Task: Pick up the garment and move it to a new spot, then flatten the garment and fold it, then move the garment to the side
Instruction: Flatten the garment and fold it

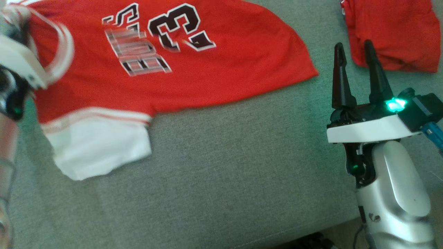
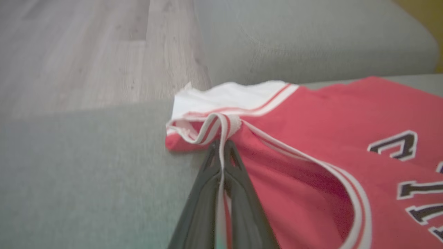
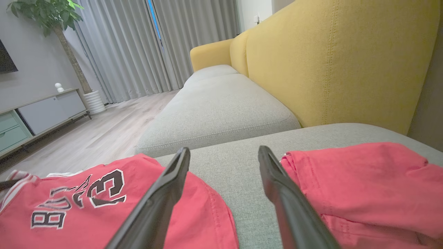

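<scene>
i judged this the flattening step. my left gripper (image 2: 221, 144) was pinched shut on the striped trim of the red jersey (image 1: 193, 79), which lay spread on the grey sofa cushion (image 1: 225, 166). my right gripper (image 1: 353, 44) hung open, apart from the jersey's hem. the next move called for a lift without the trim slipping.

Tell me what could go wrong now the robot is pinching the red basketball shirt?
1. The left gripper has its jaws shut on just the thin striped trim of the jersey, so it might slip out or stretch when pulled.
2. Held at one spot, the jersey could bunch up instead of lying flat.
3. The open right gripper hovers beside another red garment and might catch that one by mistake.
</scene>
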Controlling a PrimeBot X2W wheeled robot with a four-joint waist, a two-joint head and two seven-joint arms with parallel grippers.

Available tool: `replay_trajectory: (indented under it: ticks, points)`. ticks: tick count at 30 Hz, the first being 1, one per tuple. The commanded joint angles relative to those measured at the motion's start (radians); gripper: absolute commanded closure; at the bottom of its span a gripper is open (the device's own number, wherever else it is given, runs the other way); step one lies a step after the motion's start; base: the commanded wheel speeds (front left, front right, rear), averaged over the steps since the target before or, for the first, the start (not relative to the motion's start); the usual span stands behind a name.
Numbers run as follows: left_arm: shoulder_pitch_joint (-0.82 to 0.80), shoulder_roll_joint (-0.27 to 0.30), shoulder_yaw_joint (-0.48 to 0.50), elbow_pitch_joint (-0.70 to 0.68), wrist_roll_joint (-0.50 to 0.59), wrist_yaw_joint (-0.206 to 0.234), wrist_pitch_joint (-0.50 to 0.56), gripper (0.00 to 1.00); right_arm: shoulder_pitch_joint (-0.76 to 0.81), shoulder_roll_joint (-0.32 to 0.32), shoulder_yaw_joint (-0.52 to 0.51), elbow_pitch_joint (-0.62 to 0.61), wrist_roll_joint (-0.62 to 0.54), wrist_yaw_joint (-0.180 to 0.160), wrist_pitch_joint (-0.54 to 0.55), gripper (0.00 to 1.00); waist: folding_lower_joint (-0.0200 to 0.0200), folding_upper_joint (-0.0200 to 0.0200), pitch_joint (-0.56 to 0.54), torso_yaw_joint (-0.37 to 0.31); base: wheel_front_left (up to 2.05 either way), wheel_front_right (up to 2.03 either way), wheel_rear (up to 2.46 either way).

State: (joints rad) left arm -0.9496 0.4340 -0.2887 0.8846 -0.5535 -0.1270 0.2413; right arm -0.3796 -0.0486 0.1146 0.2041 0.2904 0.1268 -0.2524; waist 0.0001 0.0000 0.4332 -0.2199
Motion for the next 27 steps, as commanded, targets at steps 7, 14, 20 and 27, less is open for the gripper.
replay_trajectory:
  ticks: [7, 14, 20, 27]
  points:
    - [-0.176, 0.081, 0.005, 0.031, 0.091, 0.045, -0.200, 1.00, -0.033, -0.002, 0.032, -0.040, -0.001, 0.004, -0.009, 0.00, -0.0001, 0.0000, 0.026, -0.009, 0.00, 0.00, 0.00]
    - [-0.184, 0.030, -0.048, 0.117, 0.111, 0.021, -0.280, 0.00, -0.033, -0.002, 0.034, -0.017, -0.019, 0.004, -0.009, 0.00, -0.0001, 0.0000, -0.004, 0.025, 0.00, 0.00, 0.00]
    - [-0.117, -0.016, -0.077, 0.146, 0.108, 0.009, -0.392, 0.00, -0.020, -0.002, 0.052, 0.003, -0.031, 0.004, -0.009, 0.00, -0.0001, 0.0000, -0.073, 0.076, 0.00, 0.00, 0.00]
    - [0.030, -0.069, -0.080, 0.088, 0.072, 0.002, -0.485, 0.00, 0.040, -0.002, 0.016, 0.036, -0.057, 0.004, -0.009, 0.00, -0.0001, 0.0000, -0.180, 0.170, 0.00, 0.00, 0.00]
